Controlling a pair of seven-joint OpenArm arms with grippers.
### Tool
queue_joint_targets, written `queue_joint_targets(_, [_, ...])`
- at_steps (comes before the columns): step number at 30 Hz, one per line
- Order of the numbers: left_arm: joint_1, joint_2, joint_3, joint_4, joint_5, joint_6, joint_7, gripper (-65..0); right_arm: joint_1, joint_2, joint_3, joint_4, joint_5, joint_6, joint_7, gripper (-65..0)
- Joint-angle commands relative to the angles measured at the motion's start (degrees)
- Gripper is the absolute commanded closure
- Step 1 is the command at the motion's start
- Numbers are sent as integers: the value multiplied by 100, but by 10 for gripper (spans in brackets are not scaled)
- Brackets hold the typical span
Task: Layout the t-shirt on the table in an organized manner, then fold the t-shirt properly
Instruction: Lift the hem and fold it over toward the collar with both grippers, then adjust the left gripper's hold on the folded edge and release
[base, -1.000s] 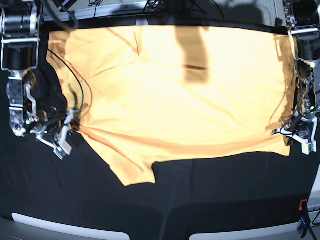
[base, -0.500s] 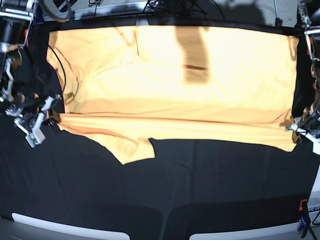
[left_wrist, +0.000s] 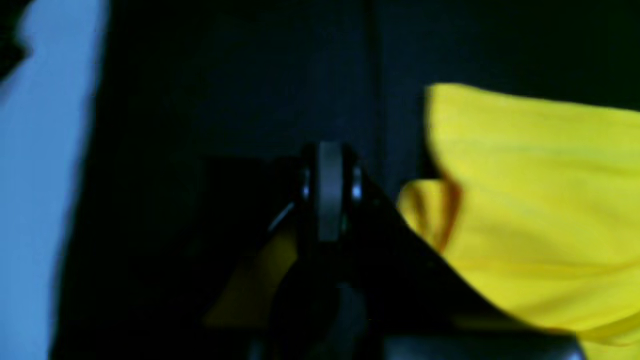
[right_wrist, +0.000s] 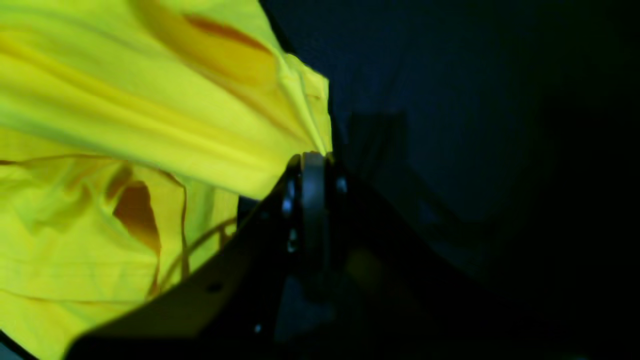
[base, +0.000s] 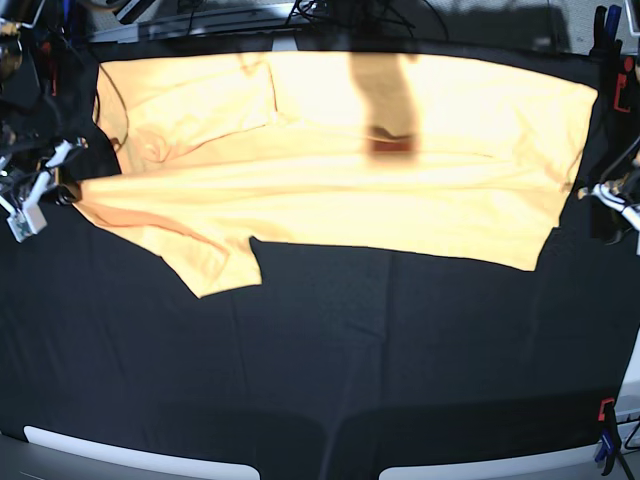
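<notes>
Since a second ago I have drawn both arms outward and back, pulling the t-shirt (base: 340, 160) taut across the far half of the black surface (base: 330, 380). My right gripper (base: 40, 190) is clamped on one edge, flattening creases.
</notes>
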Motion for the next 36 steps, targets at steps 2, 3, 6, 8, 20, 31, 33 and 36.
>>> queue_joint_targets(2, [-101, -125, -50, 129, -177, -42, -164, 0, 83, 151, 55, 94, 229, -24, 125, 0])
queue_joint_targets(3, [-103, -125, -50, 129, -323, -59, -164, 0, 83, 153, 52, 94, 286, -24, 125, 0])
queue_joint_targets(6, [-118, -92, -44, 129, -514, -660, -168, -136, 83, 151, 52, 94, 328, -24, 127, 0])
queue_joint_targets(8, [-162, 24, -44, 122, -520, -800, -168, -244, 83, 151, 52, 94, 328, -24, 125, 0])
queue_joint_targets(20, [-479, 603, -39, -509, -138, -1475, 221, -243, 83, 153, 52, 94, 328, -26, 114, 0])
queue_joint_targets(31, [-509, 601, 496, -752, -590, -1947, 459, -227, 116, 153, 52, 94, 323, -26, 96, 0])
queue_joint_targets(33, [-509, 560, 490, -752, -588, -1947, 459, -163, 116, 153, 52, 94, 326, -26, 81, 0])
queue_joint_targets(36, [-509, 424, 481, -752, -590, -1945, 369, -26, 116, 153, 52, 94, 326, -24, 76, 0])
